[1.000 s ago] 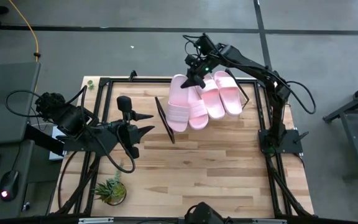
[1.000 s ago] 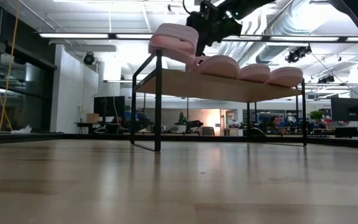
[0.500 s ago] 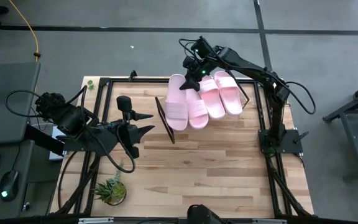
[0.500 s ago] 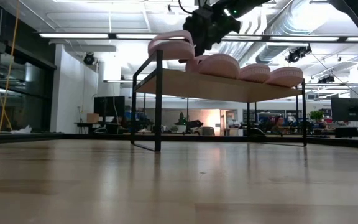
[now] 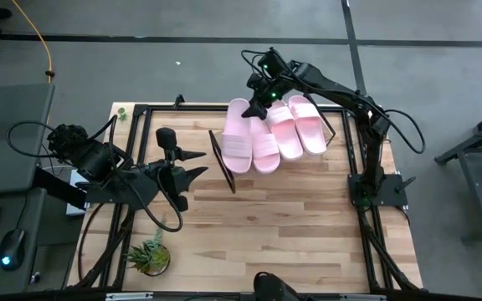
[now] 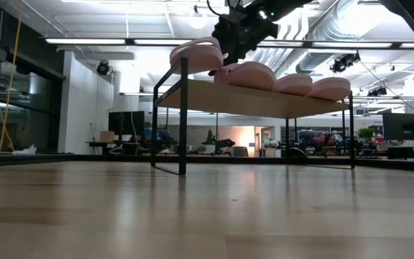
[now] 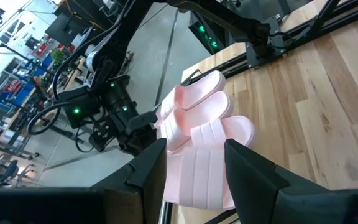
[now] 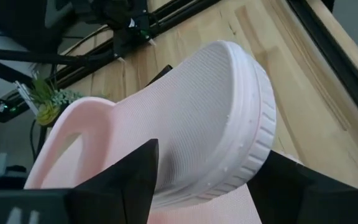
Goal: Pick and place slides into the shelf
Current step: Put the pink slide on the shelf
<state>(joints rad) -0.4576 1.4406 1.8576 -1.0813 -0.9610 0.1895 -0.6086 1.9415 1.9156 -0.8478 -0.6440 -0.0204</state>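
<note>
Landmark: the shelf. All four slides lie on it side by side, the left two with toes toward the table's near side, the right two with toes toward the back. The leftmost slide sits at the shelf's left end, its outer edge at or just over the black frame bar; in the low view it rests on the board above the front left leg.

The right gripper is at the heel end of the leftmost slide, at the shelf's back edge. Its fingers stand spread wide on either side of the heel, and nothing is clamped between them.

The left gripper waits over the tabletop to the left of the shelf, well apart from it, fingers partly open and empty. Bare tabletop lies in front of the shelf. A small plant stands at the near left, far from the shelf.
</note>
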